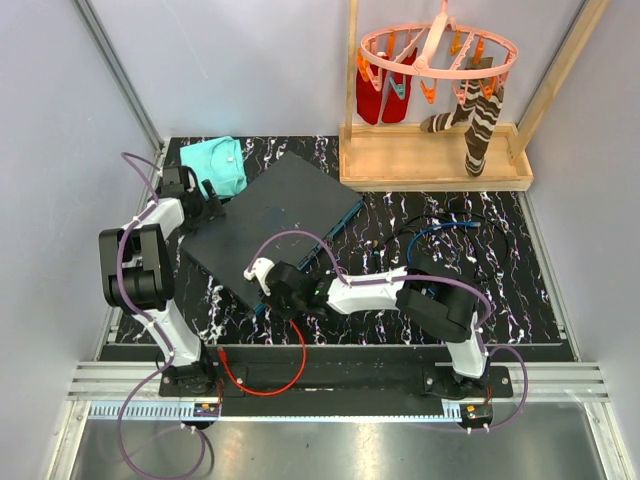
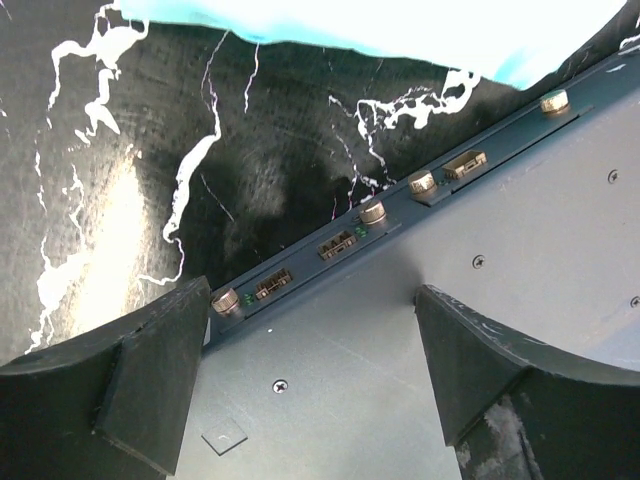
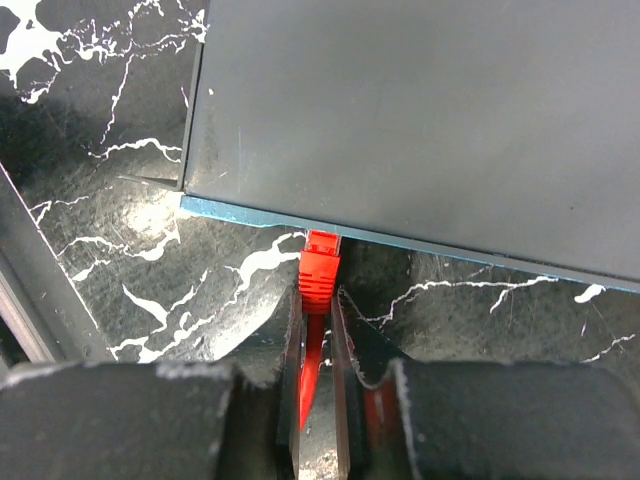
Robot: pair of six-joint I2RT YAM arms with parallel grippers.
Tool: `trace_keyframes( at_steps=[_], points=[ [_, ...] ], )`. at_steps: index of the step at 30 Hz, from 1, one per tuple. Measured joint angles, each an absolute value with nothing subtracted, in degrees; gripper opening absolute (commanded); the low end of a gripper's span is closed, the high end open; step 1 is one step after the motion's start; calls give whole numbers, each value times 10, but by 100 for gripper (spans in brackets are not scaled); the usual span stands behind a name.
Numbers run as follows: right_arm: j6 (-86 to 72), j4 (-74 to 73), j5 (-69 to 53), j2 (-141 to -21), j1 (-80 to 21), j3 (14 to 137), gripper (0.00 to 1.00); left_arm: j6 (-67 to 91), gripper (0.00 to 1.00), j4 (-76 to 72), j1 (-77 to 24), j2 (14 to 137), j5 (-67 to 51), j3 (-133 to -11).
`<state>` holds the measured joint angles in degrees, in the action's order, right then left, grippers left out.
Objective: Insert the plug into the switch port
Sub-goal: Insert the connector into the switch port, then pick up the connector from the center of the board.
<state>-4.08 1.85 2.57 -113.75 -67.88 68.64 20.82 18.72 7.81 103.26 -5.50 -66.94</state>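
Marble tabletop (image 1: 520, 290) — our right gripper (image 3: 317, 296) pinches the red plug (image 3: 321, 262) at the teal edge of the switch (image 3: 420, 110); seating unsure, left gripper (image 2: 312, 305) gaping.

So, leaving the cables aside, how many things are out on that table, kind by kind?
Robot arms: 2 (left arm, right arm)
Flat grey box: 1
Teal cloth: 1
Wooden stand with its pink peg ring and hanging socks: 1
Total: 5
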Motion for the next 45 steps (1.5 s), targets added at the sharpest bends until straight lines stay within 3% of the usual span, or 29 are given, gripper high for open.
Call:
trace_keyframes(
  at_steps=[1,8,11,12,19,25,32,37,45],
  points=[
    [-39,12,25,-1141,-679,693,1,207,79,181,77,1033,-54,-668],
    [-48,21,25,-1135,-679,681,31,208,91,185,73,1032,-41,-671],
    [-70,46,33,-1106,-676,641,48,208,97,197,68,1032,-29,-678],
    [-76,45,40,-1090,-674,626,58,208,99,199,66,1032,-24,-679],
    [-121,-50,68,-948,-641,580,80,228,99,256,53,1015,5,-683],
    [-157,-165,101,-851,-541,579,80,242,99,339,44,943,32,-679],
    [-198,-260,143,-792,-322,577,66,258,99,354,24,794,35,-646],
    [-209,-299,133,-831,-215,579,59,256,99,334,-18,701,28,-548],
    [-209,-337,53,-955,-164,605,55,237,99,312,-82,658,23,-499]
  ],
)
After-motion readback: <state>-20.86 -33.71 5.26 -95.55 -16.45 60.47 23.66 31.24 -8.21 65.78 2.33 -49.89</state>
